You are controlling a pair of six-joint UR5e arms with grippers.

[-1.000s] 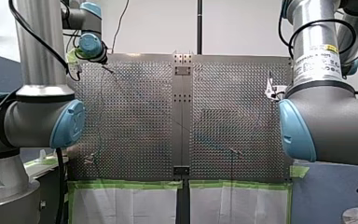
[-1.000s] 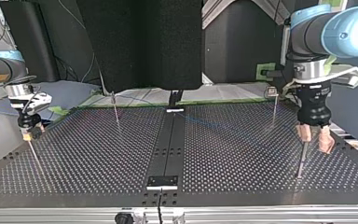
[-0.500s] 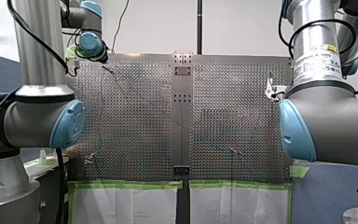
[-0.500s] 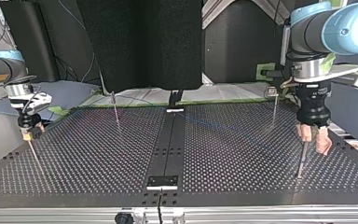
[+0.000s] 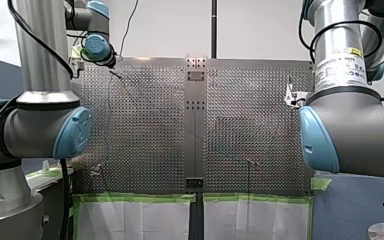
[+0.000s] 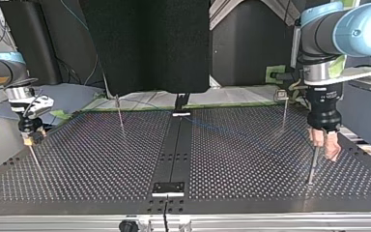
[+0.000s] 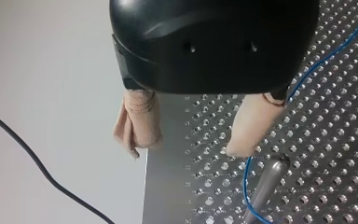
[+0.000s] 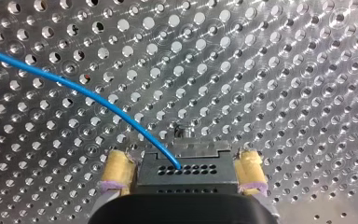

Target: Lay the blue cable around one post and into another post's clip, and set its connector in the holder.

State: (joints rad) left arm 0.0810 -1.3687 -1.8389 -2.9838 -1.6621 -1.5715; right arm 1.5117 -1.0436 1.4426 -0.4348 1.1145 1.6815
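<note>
At the top view's left, the black connector (image 8: 184, 173) is clamped between the yellow pads (image 8: 116, 173) of the right pincer (image 6: 30, 137), low over the perforated table (image 6: 101, 159). It is gripped by its side walls. That leaves the blue cable (image 8: 98, 99) free to run out of its face, and the body can be lowered squarely. Since it is carried in the pincer, the setting in the holder is judged not yet done.

Further right, two thin posts are seen at the table's far side, a bare one (image 6: 120, 113) and one topped by a clip (image 6: 280, 94). Whether the cable lies in that clip cannot be told from so faint a line.

At the right, the left pincer (image 7: 186, 147) is held with its beige pads (image 7: 249, 128) apart and empty, just over another post (image 7: 265, 184). The cable is bent around that post's foot. The gap is judged to suit taking the cable beside that bend and guiding it on toward the clip.
</note>
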